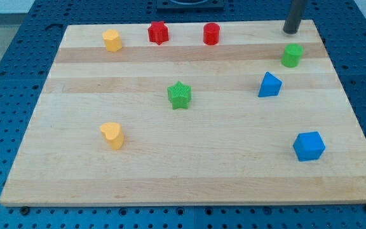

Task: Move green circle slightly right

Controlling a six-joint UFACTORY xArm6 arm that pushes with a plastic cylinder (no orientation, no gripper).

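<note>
A single camera view looks down at a slant on a pale wooden board (189,172) resting on a blue perforated table (18,76). My tip (291,30), the lower end of a straight dark rod, comes in from the view's top and stands at the board's upper right, near its far edge. The rod has no fingers or jaws at all, so it neither opens nor closes and has hold of nothing. The green circle (291,55), a short green cylinder, sits just below my tip toward the view's bottom, close to it, though whether the two touch cannot be told. Along the board's top edge, from the view's left, stand a yellow block (112,40) with a roughly six-sided top, a red star (158,32), and a red cylinder (211,34), each apart from the next. A green star (180,95) sits near the middle of the board, well apart from the rest. A blue triangular block (269,84) lies below and to the left of the green circle, near it but not touching. A blue cube (309,145) sits toward the lower right corner. A yellow heart-like block (112,135) sits at the lower left, well apart from every other block.
</note>
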